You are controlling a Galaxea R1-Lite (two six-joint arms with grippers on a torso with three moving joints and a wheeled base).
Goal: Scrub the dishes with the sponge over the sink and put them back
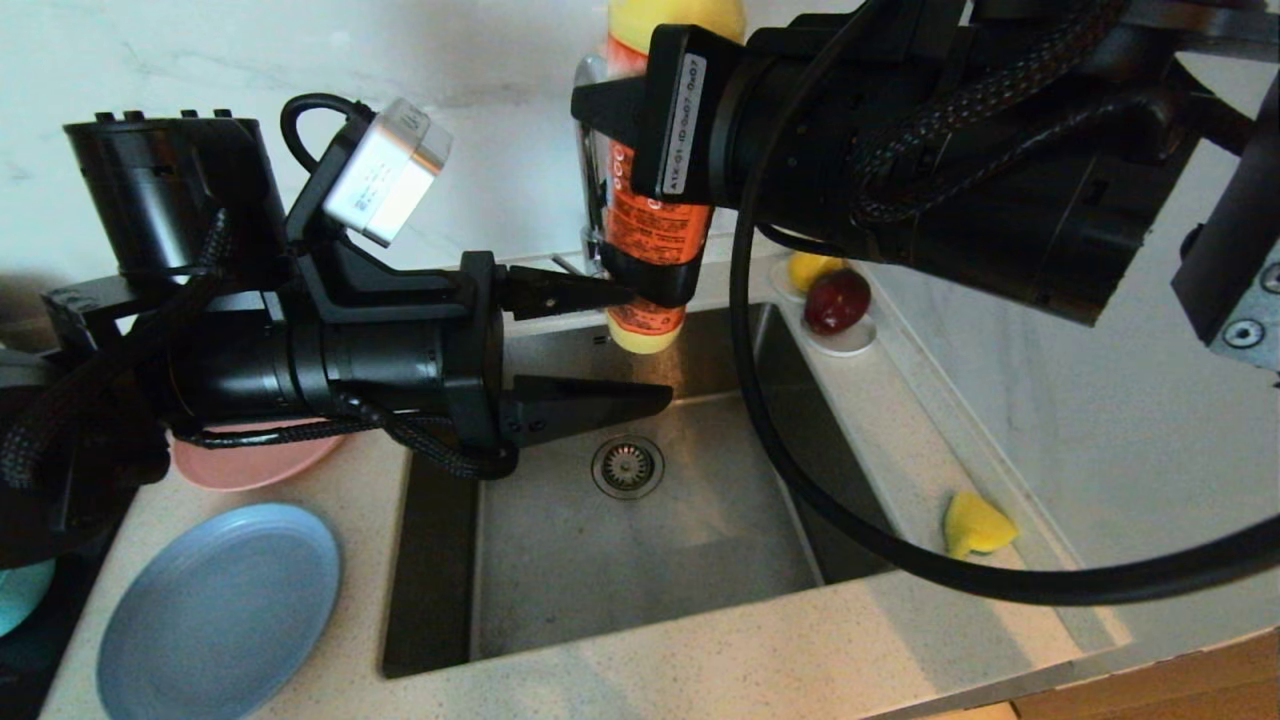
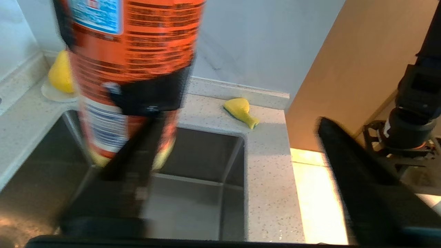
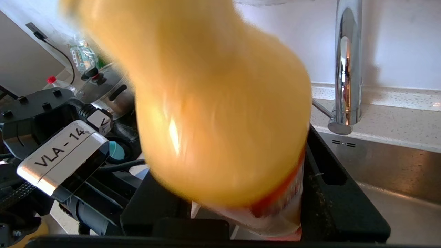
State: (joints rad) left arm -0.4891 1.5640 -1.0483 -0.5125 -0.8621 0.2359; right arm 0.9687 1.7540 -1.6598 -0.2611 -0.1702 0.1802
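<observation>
My right gripper is shut on an orange bottle with yellow ends and holds it upright over the back of the sink. The left gripper is open and empty above the basin. Its far fingertip is right next to the bottle; whether they touch I cannot tell. The yellow sponge lies on the counter to the right of the sink, also seen in the left wrist view. On the left counter are the pink plate, the light-blue plate and an edge of the teal bowl.
A white saucer with a red fruit and a yellow one sits at the sink's back right corner. The chrome tap rises behind the basin, close to the bottle. The drain is towards the back of the sink floor.
</observation>
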